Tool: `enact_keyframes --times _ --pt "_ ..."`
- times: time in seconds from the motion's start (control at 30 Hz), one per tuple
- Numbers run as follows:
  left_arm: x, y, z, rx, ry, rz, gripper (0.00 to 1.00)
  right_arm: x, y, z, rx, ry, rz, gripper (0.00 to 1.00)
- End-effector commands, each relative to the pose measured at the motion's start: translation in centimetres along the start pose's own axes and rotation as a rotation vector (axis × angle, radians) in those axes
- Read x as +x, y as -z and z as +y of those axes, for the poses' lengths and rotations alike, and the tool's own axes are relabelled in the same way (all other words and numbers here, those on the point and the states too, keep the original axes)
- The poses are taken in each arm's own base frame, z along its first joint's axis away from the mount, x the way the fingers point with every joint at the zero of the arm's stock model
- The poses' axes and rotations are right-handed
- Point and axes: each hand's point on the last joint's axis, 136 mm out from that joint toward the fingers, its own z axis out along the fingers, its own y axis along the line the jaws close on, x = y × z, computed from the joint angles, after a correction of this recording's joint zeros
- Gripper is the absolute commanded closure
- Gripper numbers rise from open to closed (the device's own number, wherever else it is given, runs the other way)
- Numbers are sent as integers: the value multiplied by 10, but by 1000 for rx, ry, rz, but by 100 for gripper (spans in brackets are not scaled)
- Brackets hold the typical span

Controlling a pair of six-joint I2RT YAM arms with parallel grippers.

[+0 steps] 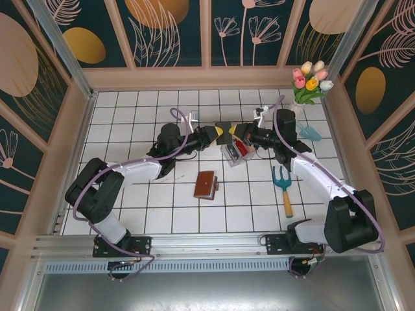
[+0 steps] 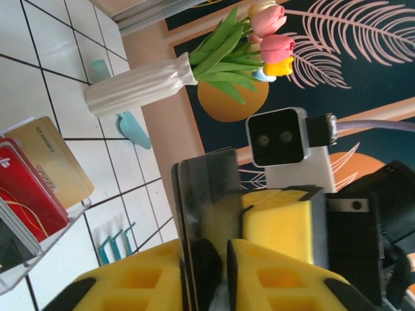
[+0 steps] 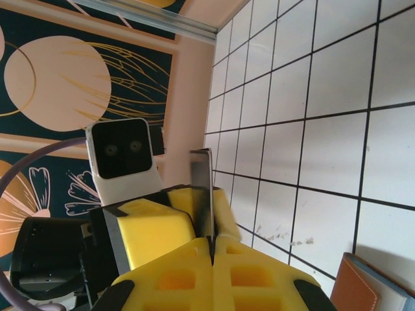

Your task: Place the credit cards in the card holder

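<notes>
Mid-table and lifted off the tiles, edge-on between the parted fingers of the left gripper [image 2: 217, 262]: a black card [image 2: 204, 194], yellow fingers not yet snug against both faces; clamped on that same card from the opposite side by the right gripper [image 3: 212, 249], fingers pressed right together around its thin edge; down flat on the tiles, apart from both grippers, the brown holder [image 1: 205, 185]; just beside the grippers, standing upright in a clear tray [image 2: 58, 236], red and tan cards [image 2: 29, 191]
</notes>
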Motion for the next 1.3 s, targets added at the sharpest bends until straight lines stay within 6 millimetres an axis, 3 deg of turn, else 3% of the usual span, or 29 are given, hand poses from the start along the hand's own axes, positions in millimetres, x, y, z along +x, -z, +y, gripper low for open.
enact_keyframes --times 0.0,0.23,0.53,0.67,0.77,0.87,0.93,0.97,1.1,1.27 --pt "-6 4 -16 60 -9 -14 81 1 0 -4 -13 -10 16 96" --pt "-3 9 -27 113 17 23 78 -2 2 -15 19 -13 12 93" --pt "1 7 -37 207 59 57 93 1 0 -9 -14 12 47 83" --pt "1 8 -41 221 59 61 94 3 -2 -2 -52 22 72 69" --pt "2 8 -43 227 59 68 94 4 -3 -2 -62 24 82 66" --pt "3 9 -45 238 59 79 92 0 -3 -8 -27 33 56 72" --pt "4 10 -50 256 60 85 89 0 -3 -10 -17 40 52 82" --pt "6 6 -39 243 78 94 86 0 -4 -9 -22 40 58 86" --pt "8 7 -46 287 88 112 80 2 -4 -13 -11 34 64 87" --pt "7 7 -50 311 89 112 81 0 -3 -22 39 37 54 87"
